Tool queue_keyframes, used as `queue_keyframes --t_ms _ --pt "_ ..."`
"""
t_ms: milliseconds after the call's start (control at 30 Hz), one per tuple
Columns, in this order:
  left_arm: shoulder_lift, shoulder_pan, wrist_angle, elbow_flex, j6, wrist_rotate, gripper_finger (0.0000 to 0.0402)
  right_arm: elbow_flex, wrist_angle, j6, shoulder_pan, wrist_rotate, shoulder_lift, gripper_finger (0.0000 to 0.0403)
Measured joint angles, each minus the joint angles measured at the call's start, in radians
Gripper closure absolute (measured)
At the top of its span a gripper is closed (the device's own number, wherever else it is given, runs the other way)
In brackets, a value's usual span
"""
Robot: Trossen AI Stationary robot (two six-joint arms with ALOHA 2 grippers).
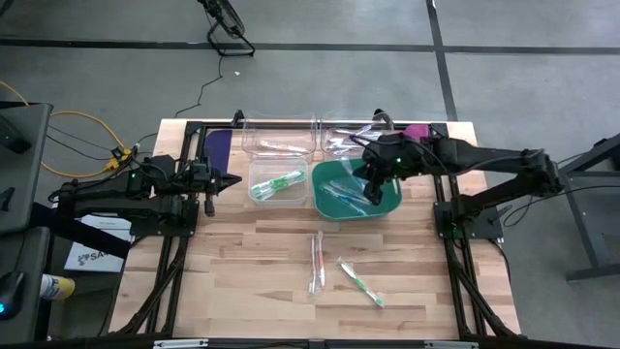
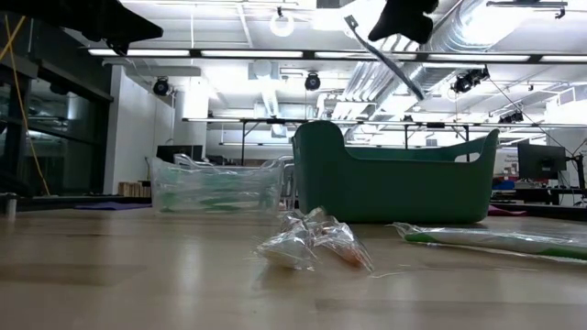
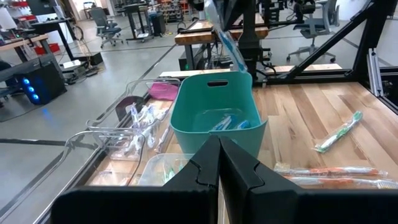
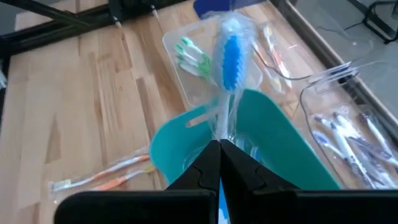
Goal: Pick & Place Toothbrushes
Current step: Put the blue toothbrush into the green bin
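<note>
My right gripper (image 4: pixel 219 147) hangs over the teal bin (image 1: pixel 356 190), shut on a clear-wrapped blue toothbrush (image 4: pixel 230 56). The bin holds a few more blue ones. My left gripper (image 1: pixel 235 179) waits shut at the table's left, pointing level toward the bin (image 3: pixel 214 118). Two orange wrapped toothbrushes (image 1: pixel 317 262) and a green one (image 1: pixel 361 283) lie flat on the wood near the front. Clear trays hold green (image 1: pixel 276 182), pink (image 1: pixel 276 143) and white (image 1: pixel 349 138) brushes. My right gripper pinches the wrapped toothbrush's handle (image 4: pixel 221 127) between its two fingers, slanting down from the table's right side. The brush runs on ahead of the fingertips, its blue head at the far end. It hangs tilted (image 2: pixel 394 60), lifted clear above the bin.
The three clear trays stand close behind and to the left of the bin. A purple flat piece (image 1: pixel 216 145) lies at the far left and a magenta one (image 1: pixel 417 131) at the far right. Black frame rails (image 1: pixel 455 228) run along both table sides. Bare wood lies toward the near edge.
</note>
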Motion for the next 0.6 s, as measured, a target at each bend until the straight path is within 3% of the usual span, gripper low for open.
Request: queue_keyframes --t_ms 367,600 --pt "0.0 0.0 0.0 0.0 0.001 -0.029 0.0398 0.16 -0.169 -0.089 -0.052 -0.017 0.01 0.0401" --pt "0.0 0.0 -0.027 0.0 -0.004 -0.042 0.0398 0.237 -0.36 -0.142 -0.087 -0.047 0.114 0.0401"
